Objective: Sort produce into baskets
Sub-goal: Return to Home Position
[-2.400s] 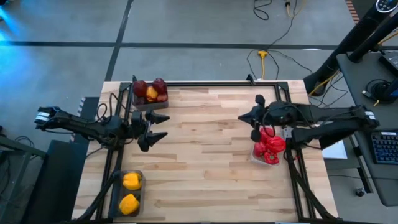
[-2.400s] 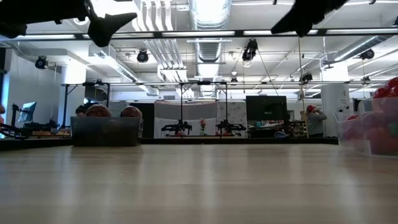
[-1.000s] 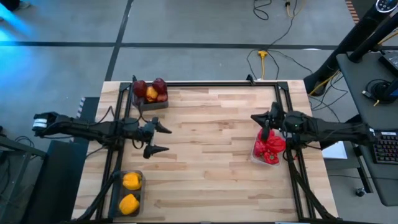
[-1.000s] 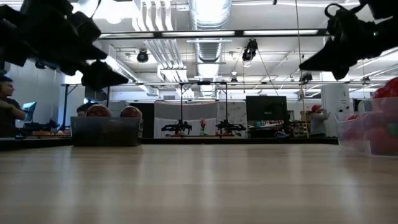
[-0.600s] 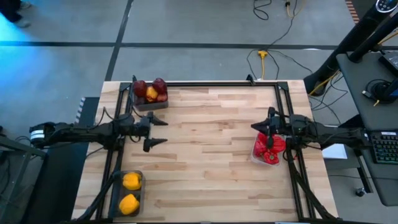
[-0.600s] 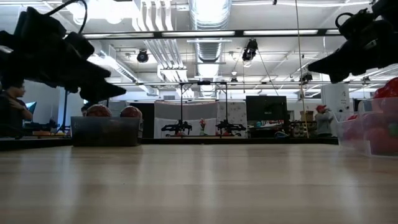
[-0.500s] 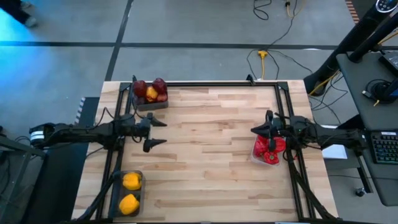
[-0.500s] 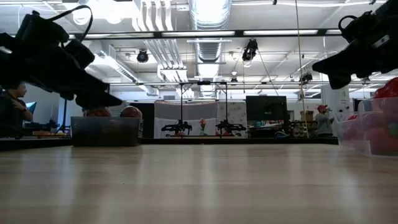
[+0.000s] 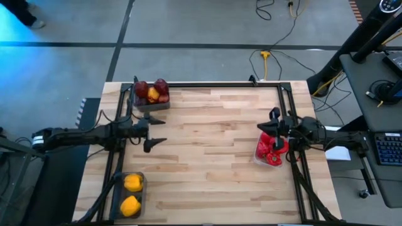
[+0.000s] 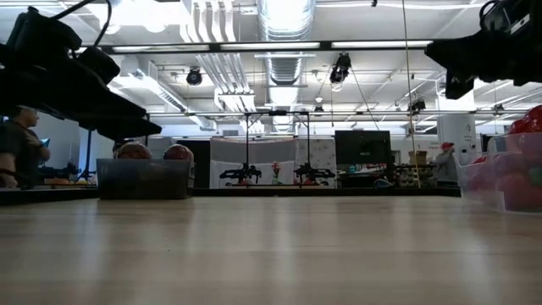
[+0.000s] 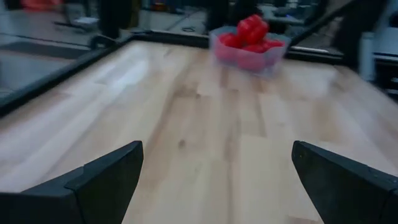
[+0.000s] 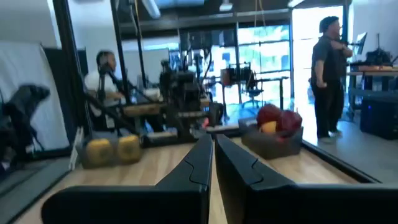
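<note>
Three baskets stand on the wooden table. A dark one at the far left [image 9: 151, 94] holds dark red apples and an orange-yellow fruit. A dark one at the near left [image 9: 130, 195] holds yellow peppers. A clear one at the right [image 9: 271, 150] holds red peppers [image 11: 250, 31]. My left gripper [image 9: 161, 130] is open and empty above the table's left side, between the two left baskets. It points toward the right edge. My right gripper [image 9: 262, 129] is shut and empty above the far end of the red pepper basket. It points level toward the left edge [image 12: 211, 165].
A black frame rail [image 9: 207, 83] runs along the table's far edge and down both sides. The wooden middle [image 9: 210, 150] lies between the baskets. People stand and sit in the room beyond the table [image 12: 328, 74].
My left gripper has drawn back a little toward the table's left and far edges and sunk a lot, still open. My right gripper has drawn back toward the right edge, above the red pepper basket, and sunk. No produce or basket has moved.
</note>
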You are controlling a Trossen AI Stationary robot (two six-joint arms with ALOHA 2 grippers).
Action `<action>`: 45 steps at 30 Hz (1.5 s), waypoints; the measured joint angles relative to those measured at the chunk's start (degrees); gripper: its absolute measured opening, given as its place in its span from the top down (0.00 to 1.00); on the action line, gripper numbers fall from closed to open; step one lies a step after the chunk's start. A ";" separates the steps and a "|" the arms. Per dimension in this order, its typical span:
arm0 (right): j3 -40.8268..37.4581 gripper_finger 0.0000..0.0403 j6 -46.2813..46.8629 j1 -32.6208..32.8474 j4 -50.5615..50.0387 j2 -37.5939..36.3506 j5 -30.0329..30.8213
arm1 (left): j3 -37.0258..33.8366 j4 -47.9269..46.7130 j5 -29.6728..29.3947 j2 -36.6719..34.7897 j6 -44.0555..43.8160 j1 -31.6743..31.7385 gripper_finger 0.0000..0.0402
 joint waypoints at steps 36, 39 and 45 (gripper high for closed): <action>-0.07 0.97 11.31 0.00 -4.27 2.36 0.46 | -0.02 -12.54 -6.01 -17.65 2.00 -20.37 0.02; -0.09 0.97 11.31 0.00 -4.26 2.36 0.61 | -0.04 -12.54 -5.96 -17.89 2.00 -20.37 0.02; -0.09 0.97 11.29 0.00 -4.24 2.36 0.63 | -0.06 -12.51 -5.91 -17.46 0.32 -20.38 0.02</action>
